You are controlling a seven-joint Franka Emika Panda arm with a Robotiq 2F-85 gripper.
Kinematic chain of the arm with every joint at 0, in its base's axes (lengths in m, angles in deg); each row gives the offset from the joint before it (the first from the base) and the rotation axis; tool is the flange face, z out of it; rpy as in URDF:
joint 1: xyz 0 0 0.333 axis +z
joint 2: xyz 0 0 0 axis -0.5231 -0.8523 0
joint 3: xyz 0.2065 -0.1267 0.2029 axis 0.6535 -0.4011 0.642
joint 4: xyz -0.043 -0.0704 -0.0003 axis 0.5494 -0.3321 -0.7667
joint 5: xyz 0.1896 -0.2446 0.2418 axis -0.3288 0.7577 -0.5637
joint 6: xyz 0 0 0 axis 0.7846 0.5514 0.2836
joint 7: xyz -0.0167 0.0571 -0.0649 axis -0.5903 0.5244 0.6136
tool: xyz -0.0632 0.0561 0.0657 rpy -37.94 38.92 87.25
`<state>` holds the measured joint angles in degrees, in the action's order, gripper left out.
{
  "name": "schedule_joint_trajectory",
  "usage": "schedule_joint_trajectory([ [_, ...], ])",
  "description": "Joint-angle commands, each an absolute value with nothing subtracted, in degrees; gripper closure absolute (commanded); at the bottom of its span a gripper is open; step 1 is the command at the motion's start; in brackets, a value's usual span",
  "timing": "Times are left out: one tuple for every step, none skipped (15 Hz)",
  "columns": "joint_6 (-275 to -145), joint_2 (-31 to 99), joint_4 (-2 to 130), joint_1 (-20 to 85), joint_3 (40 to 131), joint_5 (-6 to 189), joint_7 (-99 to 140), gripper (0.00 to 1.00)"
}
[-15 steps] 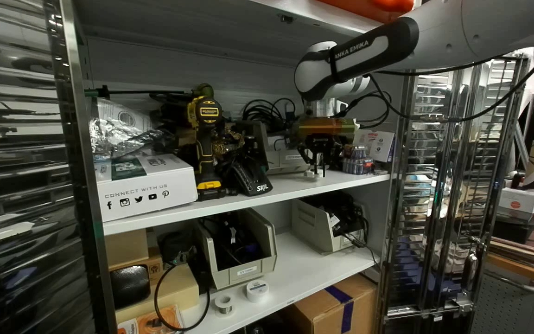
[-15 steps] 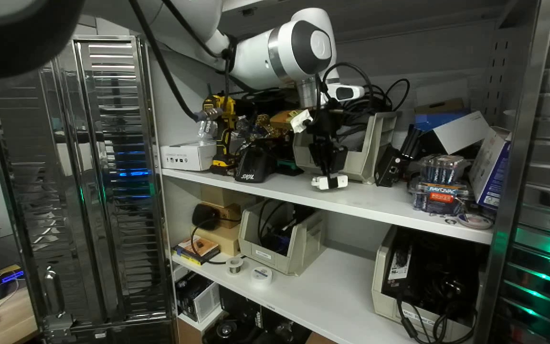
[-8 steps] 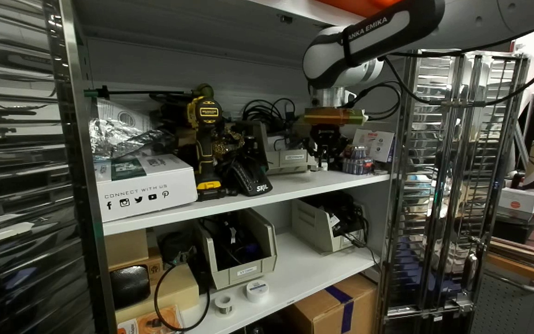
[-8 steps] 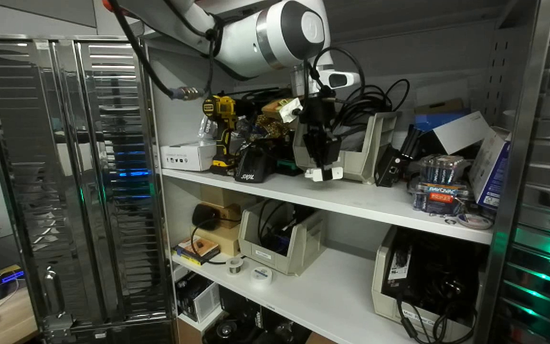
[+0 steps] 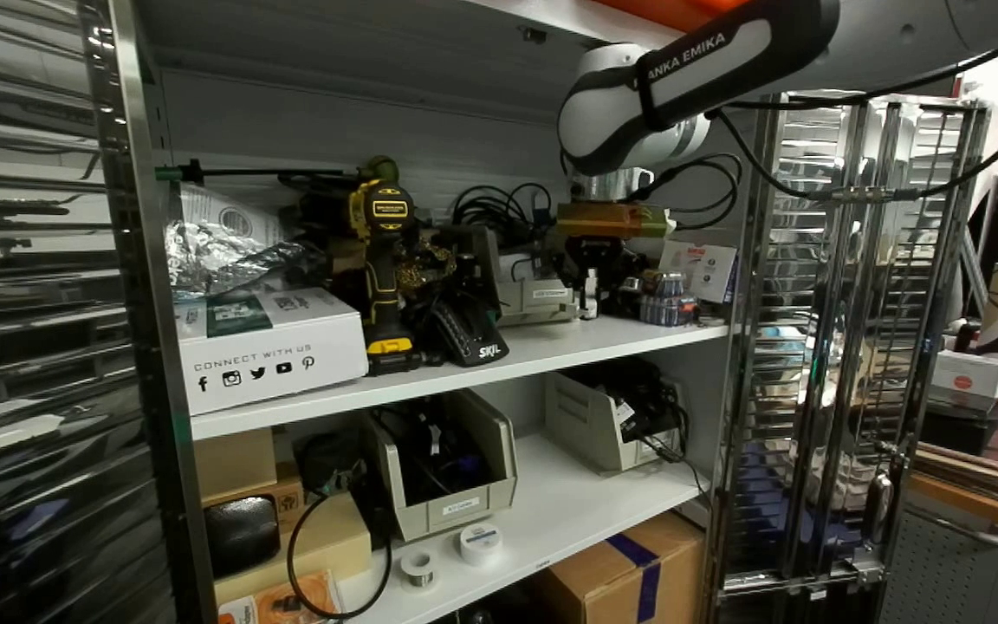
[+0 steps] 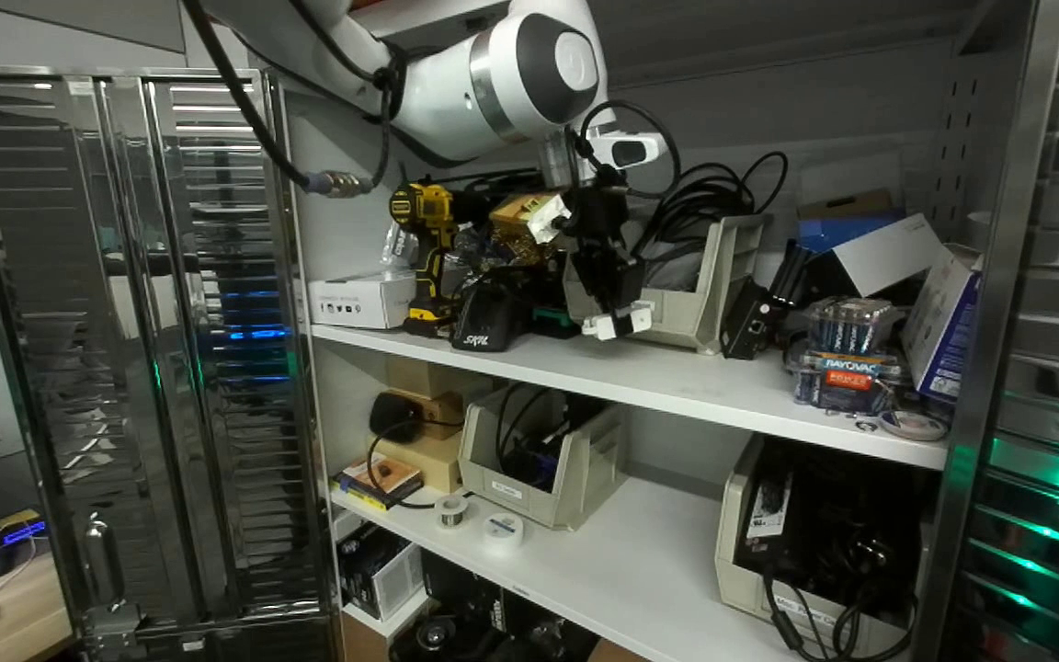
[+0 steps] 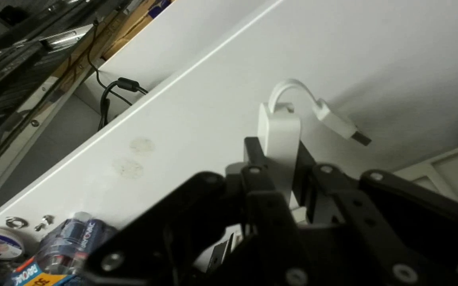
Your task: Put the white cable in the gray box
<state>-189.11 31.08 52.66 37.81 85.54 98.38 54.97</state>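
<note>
The white cable is a short lead with a white block and a USB plug. My gripper is shut on its block, as the wrist view shows: gripper (image 7: 280, 153), white cable (image 7: 280, 123). The USB plug hangs free. In both exterior views the gripper (image 6: 620, 324) holds the white cable (image 6: 641, 319) (image 5: 588, 299) low above the upper shelf. The gray box (image 6: 700, 308) (image 5: 544, 296) is a pale labelled bin on that shelf, just behind the gripper. Its near edge shows at the right of the wrist view (image 7: 451, 171). Black cables stick up from it; its inside is mostly hidden.
Beside the gray box are a black device (image 6: 750, 320) and battery packs (image 6: 847, 354). A black SKIL charger (image 6: 485, 317), a yellow drill (image 6: 428, 248) and a white carton (image 5: 278, 347) stand on the other side. The lower shelf holds similar bins (image 6: 529, 487).
The gripper has risen from near the shelf surface with the white cable in it. In an exterior view it has also shifted left. The gray box has not moved.
</note>
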Motion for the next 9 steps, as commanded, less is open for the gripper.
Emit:
schedule_joint_trajectory([
  [-193.0, 39.6, 62.5, 39.9, 86.8, 102.7, 54.0, 0.95],
  [-194.6, 41.3, 64.6, 40.6, 87.0, 105.0, 55.0, 0.95],
  [-196.3, 42.7, 66.6, 41.0, 87.1, 107.5, 56.7, 0.95],
  [-199.1, 43.9, 68.8, 41.7, 87.0, 111.7, 59.5, 0.95],
  [-201.0, 45.0, 70.4, 41.8, 87.2, 115.0, 61.7, 0.95],
  [-203.5, 46.1, 72.3, 41.8, 87.4, 118.3, 65.0, 0.95],
  [-205.6, 46.9, 73.7, 41.5, 87.6, 121.4, 68.5, 0.95],
  [-207.4, 47.5, 74.7, 41.1, 87.9, 123.9, 72.4, 0.95],
  [-209.1, 47.9, 75.9, 40.6, 87.9, 127.1, 76.5, 0.95],
])
